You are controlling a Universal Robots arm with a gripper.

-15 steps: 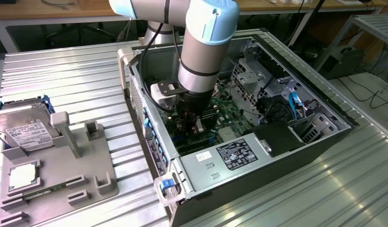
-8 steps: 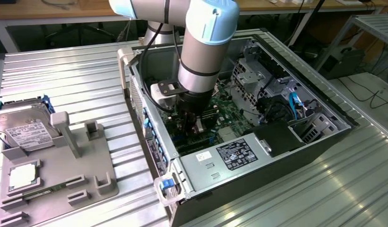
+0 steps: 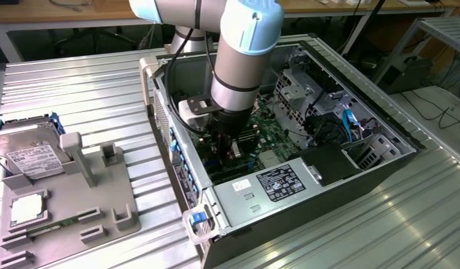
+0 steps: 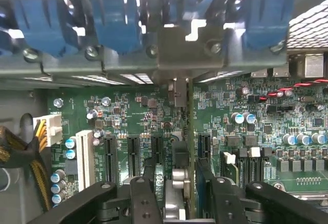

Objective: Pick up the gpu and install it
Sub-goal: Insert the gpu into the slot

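Observation:
The gpu point(image 4: 189, 131) stands edge-on in a slot of the green motherboard point(image 4: 128, 114). Its silvery bracket point(image 4: 187, 47) lies against the case's rear panel. In the wrist view my gripper point(image 4: 179, 196) straddles the card, one black finger point(image 4: 152, 193) on each side, with slim gaps to the card's faces. The jaws stand open around it, not pressing it. In the exterior view the arm reaches straight down into the open computer case point(image 3: 379, 120), with the gripper point(image 3: 230, 148) low over the board near the case's rear wall.
A power supply point(image 3: 278, 182) fills the near end of the case. Blue slot latches point(image 4: 118, 19) line the rear panel. On the exterior view's left, a grey fixture point(image 3: 80, 196) holds a hard drive point(image 3: 32, 157). Cables and a white connector point(image 4: 48, 129) lie beside the board.

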